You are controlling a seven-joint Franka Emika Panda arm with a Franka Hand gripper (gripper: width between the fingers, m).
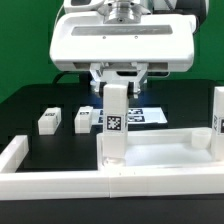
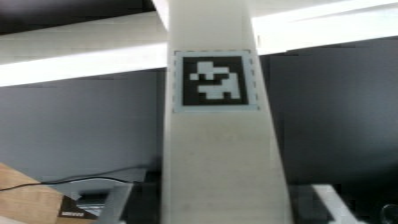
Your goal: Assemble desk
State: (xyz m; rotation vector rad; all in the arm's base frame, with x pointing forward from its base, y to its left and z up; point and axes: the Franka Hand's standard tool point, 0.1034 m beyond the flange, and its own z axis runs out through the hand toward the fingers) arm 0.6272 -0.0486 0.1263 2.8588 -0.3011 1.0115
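Observation:
The white desk tabletop (image 1: 165, 152) lies flat against the low white border wall (image 1: 60, 183). A white square leg (image 1: 114, 125) with a black-and-white tag stands upright on the tabletop's corner at the exterior view's left. My gripper (image 1: 116, 92) comes down from above and is shut on that leg's upper end. In the wrist view the tagged leg (image 2: 219, 130) fills the middle, and my gripper (image 2: 222, 208) has one finger on each side of it. A second leg (image 1: 217, 115) stands upright at the tabletop's corner on the exterior view's right.
Two loose white legs (image 1: 47, 121) (image 1: 82, 118) lie on the black table toward the exterior view's left. The marker board (image 1: 145, 115) lies flat behind the held leg. The border wall runs along the front and up the left side.

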